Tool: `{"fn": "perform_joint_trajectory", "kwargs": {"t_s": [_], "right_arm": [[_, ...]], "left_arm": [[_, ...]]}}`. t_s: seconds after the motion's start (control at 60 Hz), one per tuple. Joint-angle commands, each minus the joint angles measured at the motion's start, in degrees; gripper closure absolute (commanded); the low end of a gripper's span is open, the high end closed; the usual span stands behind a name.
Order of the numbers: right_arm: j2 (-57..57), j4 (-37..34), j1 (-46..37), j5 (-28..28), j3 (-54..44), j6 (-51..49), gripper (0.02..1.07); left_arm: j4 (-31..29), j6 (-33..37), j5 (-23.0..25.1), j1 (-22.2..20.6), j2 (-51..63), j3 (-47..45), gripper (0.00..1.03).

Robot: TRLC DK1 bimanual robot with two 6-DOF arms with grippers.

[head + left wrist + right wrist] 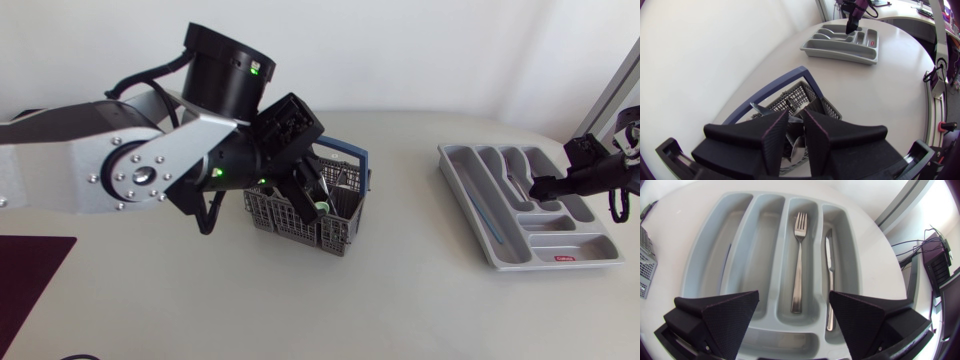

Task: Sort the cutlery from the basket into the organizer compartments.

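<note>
The left gripper (795, 118), its gap narrow, hangs above the basket (285, 215) of cutlery (759, 108) on the surface (400, 300). Far right, the right gripper (794, 295), spread wide, hangs over the organizer (462, 200), where a fork (799, 260) and knife (829, 270) lie.

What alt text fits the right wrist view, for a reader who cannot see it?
My right pincer hangs wide open over the grey organizer. Below it a fork lies in one long compartment and a knife in the next, both with their handles toward the pincer.
</note>
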Motion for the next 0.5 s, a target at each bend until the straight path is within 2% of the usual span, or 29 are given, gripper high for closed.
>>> {"fn": "perform_joint_trajectory", "kwargs": {"t_s": [0.0,0.15,0.3,0.483], "right_arm": [[-4.0,0.5,0.6,-0.6,-2.2,-0.9,0.06],[-9.9,0.4,1.4,-1.8,-5.0,-0.8,0.06],[-16.3,-0.6,3.3,-2.7,-7.6,-0.6,0.06],[-20.5,-1.7,5.5,-2.7,-10.3,-0.2,0.06]], "left_arm": [[-1.6,-0.3,-0.3,1.3,-1.2,1.5,0.8],[-3.9,-0.4,0.3,3.0,-2.3,1.0,0.8],[-5.3,-0.8,2.8,5.0,-3.5,0.9,0.8],[-5.8,-0.8,3.7,4.3,-4.1,-0.4,0.8]]}}
